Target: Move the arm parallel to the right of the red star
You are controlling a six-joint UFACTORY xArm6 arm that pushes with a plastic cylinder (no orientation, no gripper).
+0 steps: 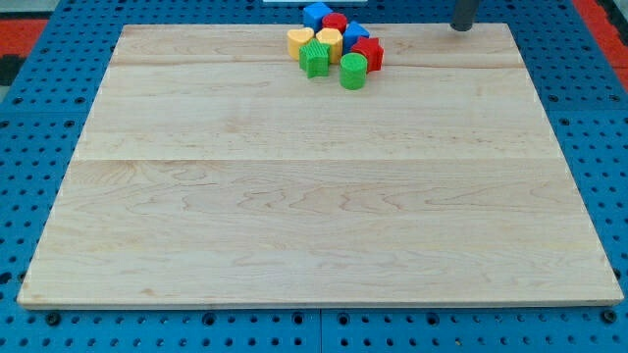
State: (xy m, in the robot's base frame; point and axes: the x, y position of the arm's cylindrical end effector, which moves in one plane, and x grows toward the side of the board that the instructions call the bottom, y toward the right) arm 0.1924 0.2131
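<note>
The red star (370, 53) sits at the right side of a tight cluster of blocks near the view's top centre of the wooden board (314, 196). The cluster also holds a green cylinder (353, 72), a green star-like block (315, 60), two yellow blocks (300, 41) (329, 42), a red block (336, 22) and two blue blocks (317, 14) (355, 32). My tip (461, 27) is at the view's top edge, well to the right of the red star and slightly above its level, touching no block.
The board lies on a blue perforated table (29, 196). A red area shows at the view's top left corner (20, 25) and top right corner (603, 20).
</note>
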